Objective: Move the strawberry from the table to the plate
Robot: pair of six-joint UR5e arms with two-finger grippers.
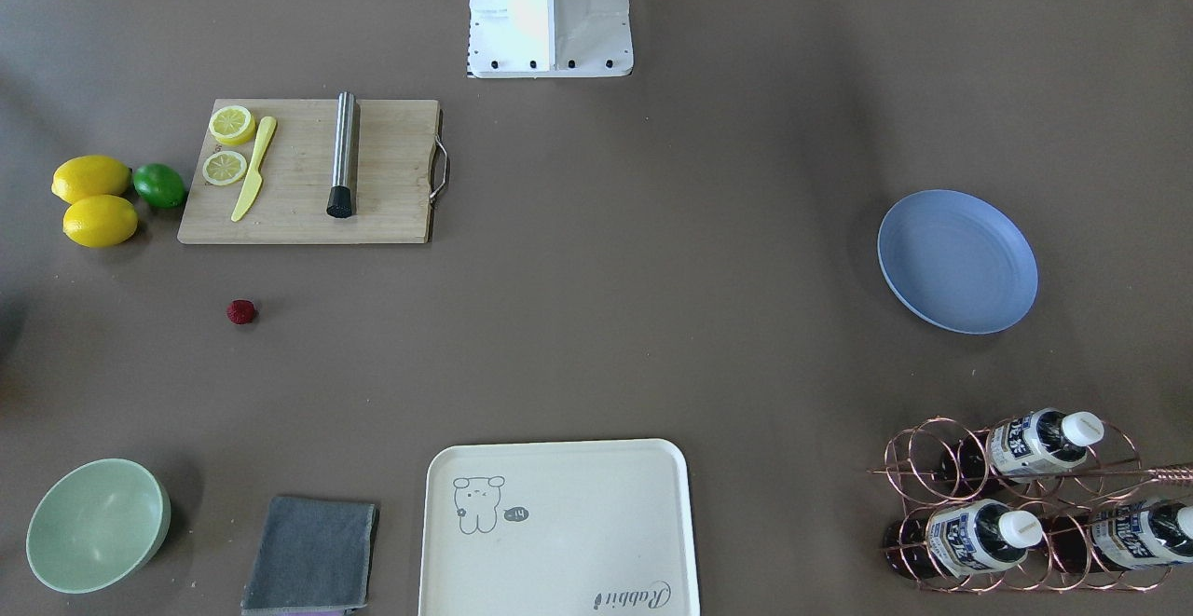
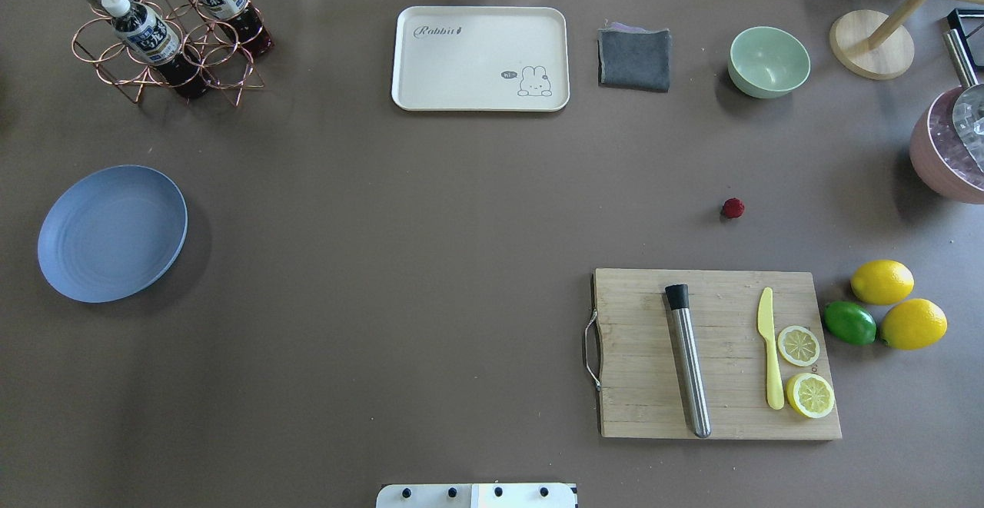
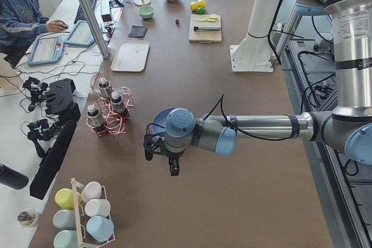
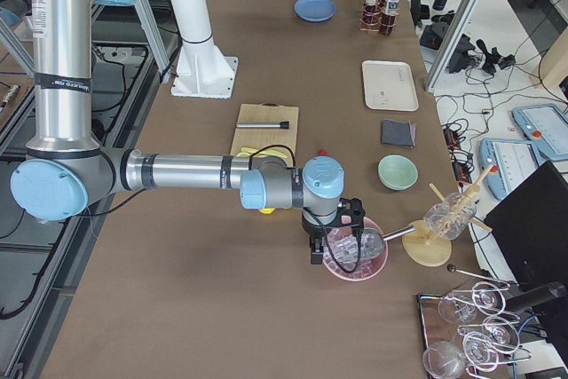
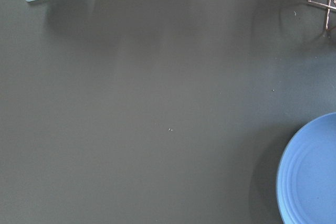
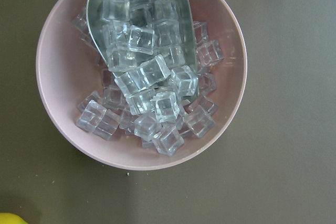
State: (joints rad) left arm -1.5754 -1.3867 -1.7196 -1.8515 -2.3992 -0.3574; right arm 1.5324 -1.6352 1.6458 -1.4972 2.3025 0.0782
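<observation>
The strawberry [image 1: 241, 311] [image 2: 733, 207], tiny and dark red, lies on the bare table [image 1: 652, 299] just beyond the cutting board. The light blue plate [image 1: 957, 261] [image 2: 112, 233] [image 5: 310, 177] sits on the left side of the table, with nothing on it. My left gripper [image 3: 161, 158] shows only in the side view; it hangs over the table near the plate, and it is open. My right gripper [image 4: 333, 246] likewise shows only from the side, hovering over a pink bowl of ice, also open. Neither wrist view shows fingers.
A wooden cutting board [image 2: 719, 353] carries a metal muddler, a yellow knife and lemon halves. Two lemons [image 2: 882, 281] and a lime [image 2: 849, 322] lie beside it. Along the far edge are a cream tray [image 2: 480, 58], grey cloth [image 2: 634, 58], green bowl [image 2: 769, 61] and bottle rack [image 2: 165, 35]. Pink ice bowl [image 6: 140, 72] holds a scoop.
</observation>
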